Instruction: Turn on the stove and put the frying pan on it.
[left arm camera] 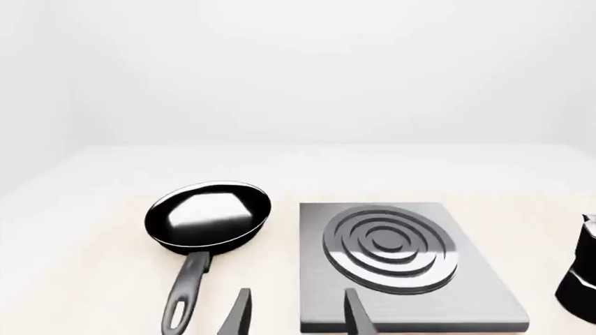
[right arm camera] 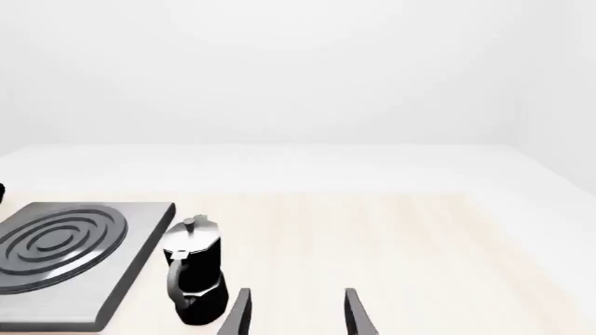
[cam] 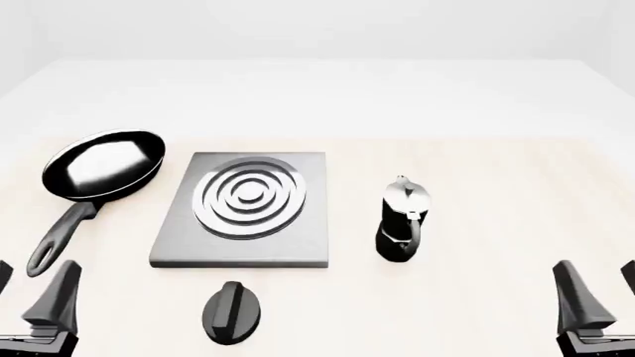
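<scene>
The stove (cam: 308, 245) is a flat grey slab with silver ring burner at the table's middle; it also shows as the stove (left arm camera: 475, 300) and the stove (right arm camera: 121, 279) in the wrist views. Its round black knob (cam: 232, 312) lies apart, just in front of the slab. The frying pan (cam: 104, 165) rests on the table left of the stove, handle pointing toward me; the left wrist view shows the frying pan (left arm camera: 206, 216) too. My left gripper (cam: 30, 294) stands open at the front left, near the handle's loop end. My right gripper (cam: 598, 294) is open at the front right, holding nothing.
A black-and-silver moka pot (cam: 402, 219) stands upright right of the stove, seen also as the moka pot (right arm camera: 194, 279) and the moka pot (left arm camera: 582, 276) at a frame edge. The light table (cam: 496, 178) stretches back to a white wall.
</scene>
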### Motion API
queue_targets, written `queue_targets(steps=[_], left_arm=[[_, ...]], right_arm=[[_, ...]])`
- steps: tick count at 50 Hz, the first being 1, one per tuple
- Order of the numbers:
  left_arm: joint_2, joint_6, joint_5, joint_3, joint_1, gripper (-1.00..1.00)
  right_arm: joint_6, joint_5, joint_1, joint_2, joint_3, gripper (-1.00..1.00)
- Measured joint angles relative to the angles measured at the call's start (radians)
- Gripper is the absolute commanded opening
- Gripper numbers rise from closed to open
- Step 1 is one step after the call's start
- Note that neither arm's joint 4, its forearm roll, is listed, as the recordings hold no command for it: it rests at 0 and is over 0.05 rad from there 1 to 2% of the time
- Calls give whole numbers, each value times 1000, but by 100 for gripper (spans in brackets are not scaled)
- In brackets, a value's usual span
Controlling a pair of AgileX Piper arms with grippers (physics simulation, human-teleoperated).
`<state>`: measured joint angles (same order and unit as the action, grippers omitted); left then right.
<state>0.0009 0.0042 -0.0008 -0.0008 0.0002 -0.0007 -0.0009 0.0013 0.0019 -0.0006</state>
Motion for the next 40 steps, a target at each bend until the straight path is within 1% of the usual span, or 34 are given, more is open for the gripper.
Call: queue_targets(steps=[11,17,32,40], left_arm=[[1,21,0,-3,-3,100],[3,27,17,-11,-24,100],[37,39,143,-66,-191,100],[115,40,181,-88,-266,100]], right_arm=[[-5,6,16,3,0,100],[-12,12,26,3,0,100],[-20,22,49,0,0,100],[-22,27,60,0,0,100]])
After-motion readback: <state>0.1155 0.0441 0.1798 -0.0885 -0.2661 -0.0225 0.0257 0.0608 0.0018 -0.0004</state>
